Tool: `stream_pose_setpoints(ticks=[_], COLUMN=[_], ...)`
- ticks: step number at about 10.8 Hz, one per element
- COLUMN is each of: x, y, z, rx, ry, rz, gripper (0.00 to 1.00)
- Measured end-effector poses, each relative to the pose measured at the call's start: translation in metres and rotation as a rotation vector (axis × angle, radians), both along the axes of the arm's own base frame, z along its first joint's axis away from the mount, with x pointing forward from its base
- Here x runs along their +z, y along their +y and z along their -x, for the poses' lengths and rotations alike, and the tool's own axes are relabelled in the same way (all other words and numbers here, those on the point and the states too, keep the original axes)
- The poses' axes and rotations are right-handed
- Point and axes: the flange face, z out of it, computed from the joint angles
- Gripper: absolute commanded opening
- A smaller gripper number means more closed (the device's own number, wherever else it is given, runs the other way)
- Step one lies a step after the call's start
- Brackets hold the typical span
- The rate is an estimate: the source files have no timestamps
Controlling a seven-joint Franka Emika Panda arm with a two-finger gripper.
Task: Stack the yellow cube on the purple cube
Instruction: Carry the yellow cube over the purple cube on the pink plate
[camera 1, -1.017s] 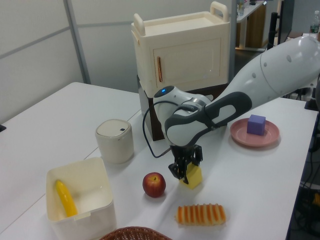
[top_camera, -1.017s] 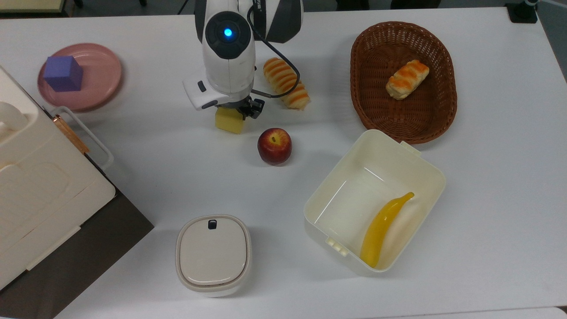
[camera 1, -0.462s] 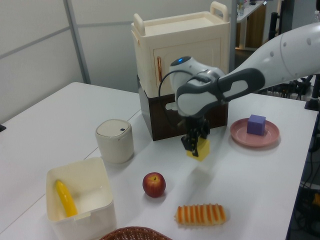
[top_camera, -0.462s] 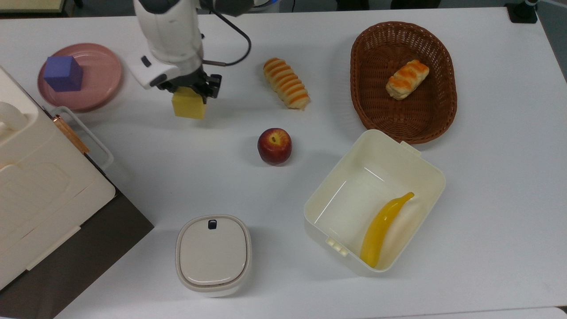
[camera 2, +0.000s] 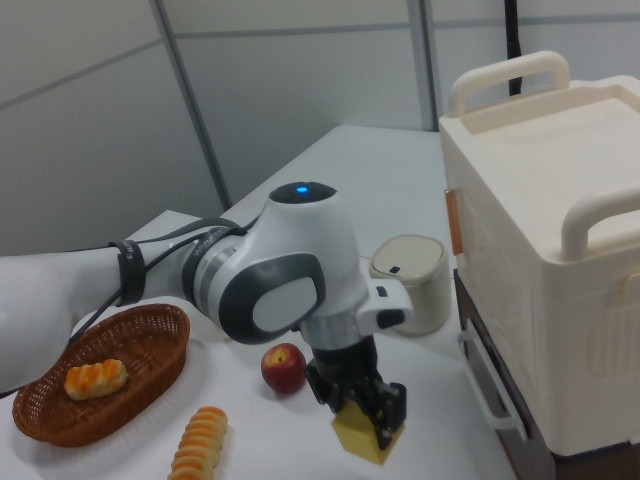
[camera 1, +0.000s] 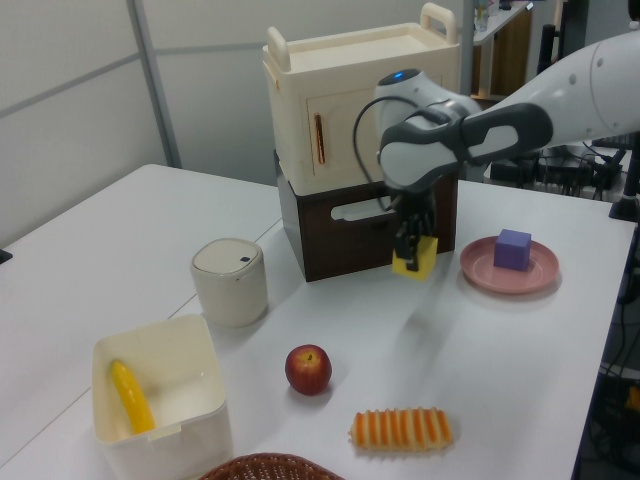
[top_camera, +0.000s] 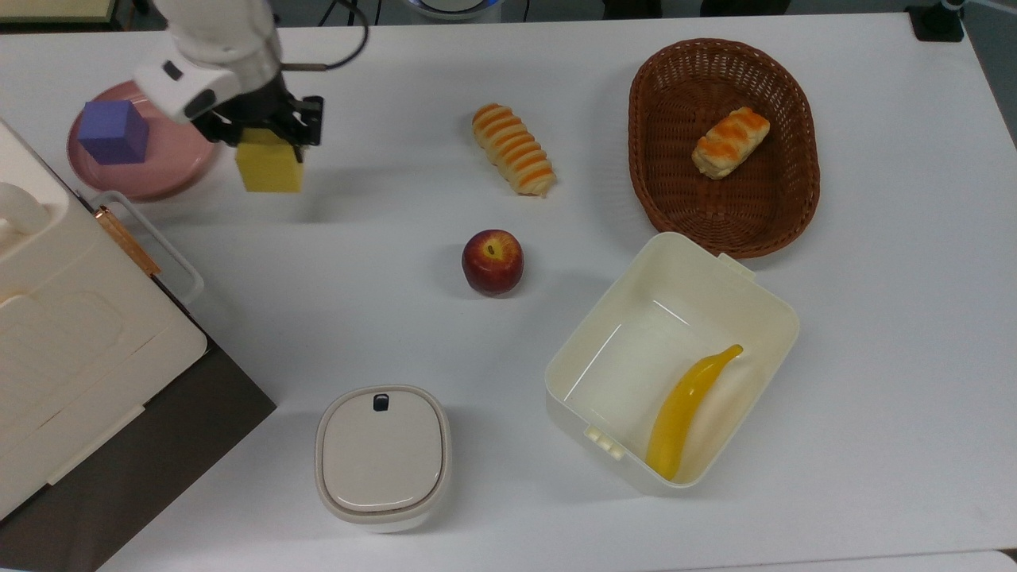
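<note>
Robot gripper is clamped on the yellow cube, held in the air above the white table, just beside a pink plate at the top view's left. The purple cube sits on that plate, apart from the yellow one. Red apple near table centre.
</note>
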Motion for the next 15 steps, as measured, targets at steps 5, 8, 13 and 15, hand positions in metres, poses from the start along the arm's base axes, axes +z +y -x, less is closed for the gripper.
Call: stream_pose_setpoints(ticks=[5,8,13,15], x=[0.002,0.002,0.000,-0.005], y=[-0.114,-0.160,-0.217,-0.237], z=[0.047,0.073,0.085,0.088], rx=[0.139,0.108,0.111,0.113], ry=[0.024,0.030,0.037,0.042], rz=[-0.022,-0.025,-0.004,-0.002], gripper=[0.27,0.27,0.28,0.29])
